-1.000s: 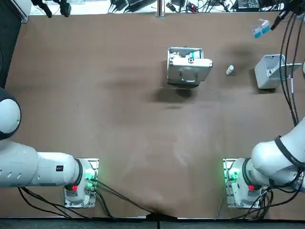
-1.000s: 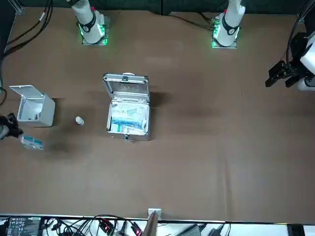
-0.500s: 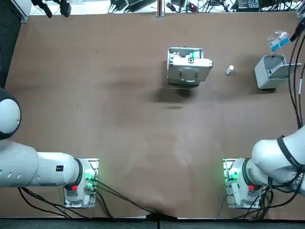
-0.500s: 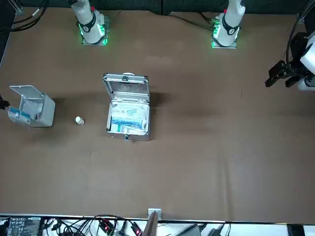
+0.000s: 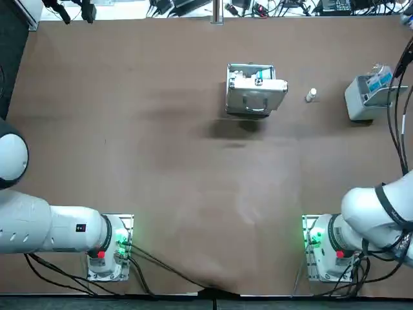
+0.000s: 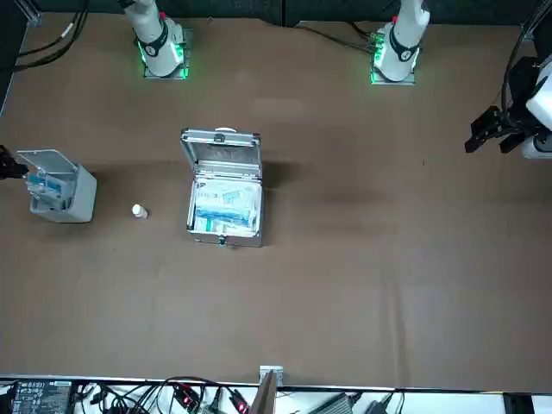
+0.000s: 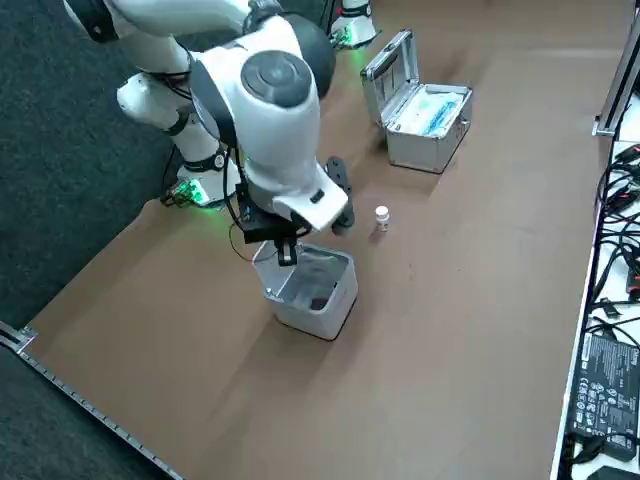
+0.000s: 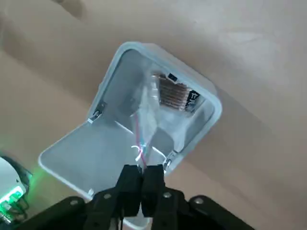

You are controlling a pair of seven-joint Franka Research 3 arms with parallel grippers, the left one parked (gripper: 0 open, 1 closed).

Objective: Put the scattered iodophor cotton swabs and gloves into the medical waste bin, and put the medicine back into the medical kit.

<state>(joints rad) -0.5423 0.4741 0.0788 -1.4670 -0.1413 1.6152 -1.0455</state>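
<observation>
The brown table (image 5: 161, 161) in front of you carries one kit (image 5: 255, 90) with its top raised, one grey bin (image 5: 359, 103) at the far right, and one small white bottle (image 5: 312, 95) between them. The bin's lid (image 8: 81, 153) is flipped back, so the mouth is free. Your right gripper (image 8: 142, 168) hangs over that mouth, fingers (image 8: 129, 184) pinched together on the top edge of one clear swab packet (image 8: 146, 120), so it dangles into the bin and should fall inside on release. One brownish item (image 8: 171, 93) already lies inside. The bottle, likely the medicine, waits untouched for the kit.
</observation>
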